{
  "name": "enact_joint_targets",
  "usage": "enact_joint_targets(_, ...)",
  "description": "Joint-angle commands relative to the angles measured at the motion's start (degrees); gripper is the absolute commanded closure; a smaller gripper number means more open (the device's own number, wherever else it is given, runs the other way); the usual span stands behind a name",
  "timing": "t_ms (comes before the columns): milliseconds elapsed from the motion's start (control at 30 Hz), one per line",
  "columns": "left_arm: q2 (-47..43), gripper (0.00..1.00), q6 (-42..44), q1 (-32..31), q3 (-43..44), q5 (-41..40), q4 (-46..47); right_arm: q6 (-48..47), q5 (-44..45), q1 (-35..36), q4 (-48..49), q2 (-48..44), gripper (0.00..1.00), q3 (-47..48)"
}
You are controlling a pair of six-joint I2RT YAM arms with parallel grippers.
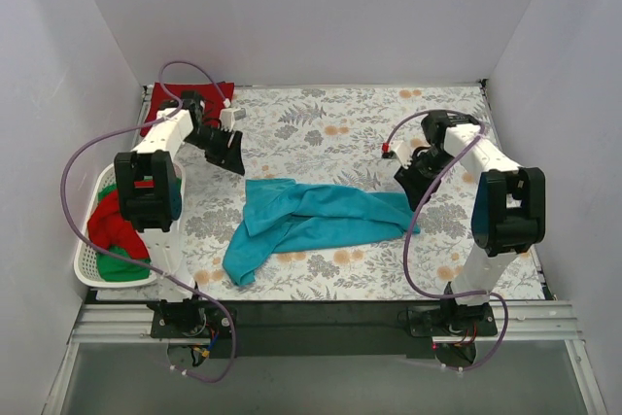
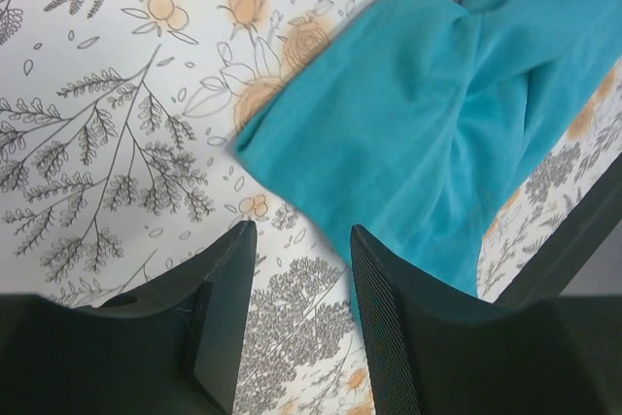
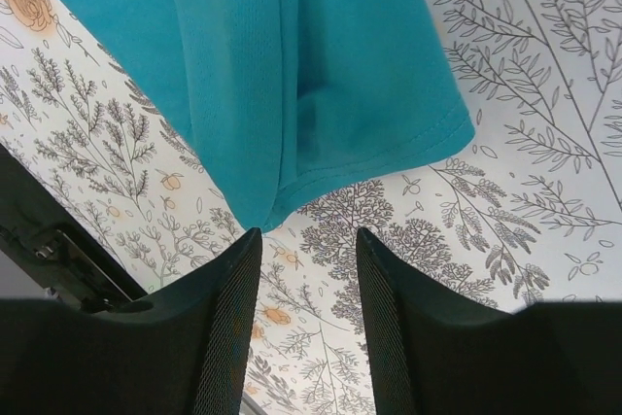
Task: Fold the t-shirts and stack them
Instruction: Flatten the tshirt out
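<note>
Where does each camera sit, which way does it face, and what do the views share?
Top external: fixed above and behind, looking down on the floral-print tablecloth; left arm and right arm show, bases at bottom.
Left wrist: on the left arm, looking down past the open left gripper at a corner of the crumpled teal cotton t-shirt.
Right wrist: on the right arm, looking down past the open right gripper at another end of the shirt.
Shared: all three show the teal t-shirt on the tablecloth.

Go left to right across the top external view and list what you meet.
white laundry basket → left gripper, open → teal t-shirt, lying crumpled on the floral tablecloth → right gripper, open
</note>
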Motion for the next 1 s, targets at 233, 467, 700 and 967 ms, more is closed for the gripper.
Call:
enact_joint_targets(233, 5.6, 0.56, -10.4, -0.3, 6.5, -0.2, 2.4, 1.7, -1.6, 0.3, 0.4, 2.7, 0.45, -5.9)
enact_joint_targets(467, 5.9, 0.53, -11.3, -1.3, 4.6, -0.7, 3.6, 2.3, -1.5, 0.3, 1.6, 4.6, 0.59, -5.4)
enact_joint_targets(700, 4.4, 0.52, -16.5, -6.0, -2.5, -14.6, 12.1, 1.5, -0.7, 0.3, 0.7, 4.0, 0.77, -4.2)
enact_joint_targets(967, 2.8, 0.59, -16.5, -12.9, -9.1, -22.9, 18.0, 0.8, -0.3, 0.3, 0.1, 2.7, 0.94, -3.3)
